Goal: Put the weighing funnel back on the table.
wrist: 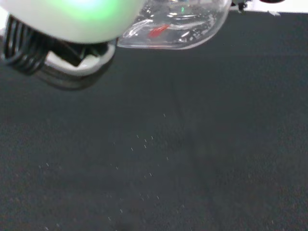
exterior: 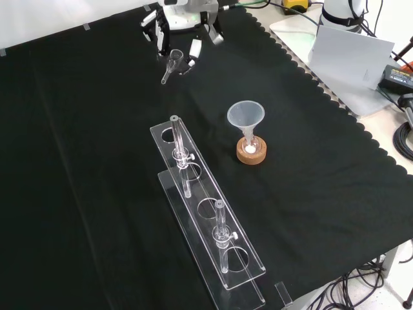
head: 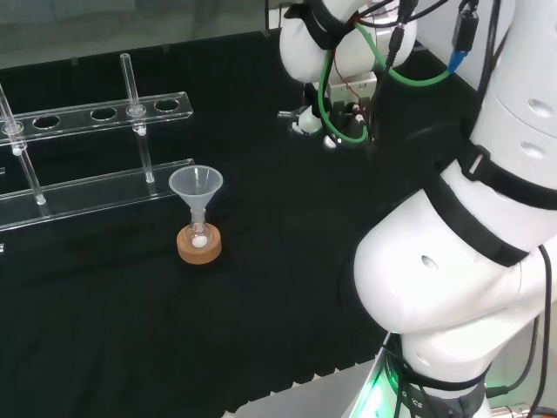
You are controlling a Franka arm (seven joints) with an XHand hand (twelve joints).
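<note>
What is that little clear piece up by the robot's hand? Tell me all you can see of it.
That is the weighing funnel, a small piece of clear glass or plastic: a scoop-like cup narrowing to a short stem. In the front view it is tilted at the far end of the black cloth, stem pointing down, with the hand curled round its cup. Whether the stem touches the cloth I cannot tell.

A laboratory: clear tube rack (head: pixel 74 117), and a funnel (exterior: pixel 245 116) in a flask (exterior: pixel 250 147) on a cork ring (exterior: pixel 251 157).
</note>
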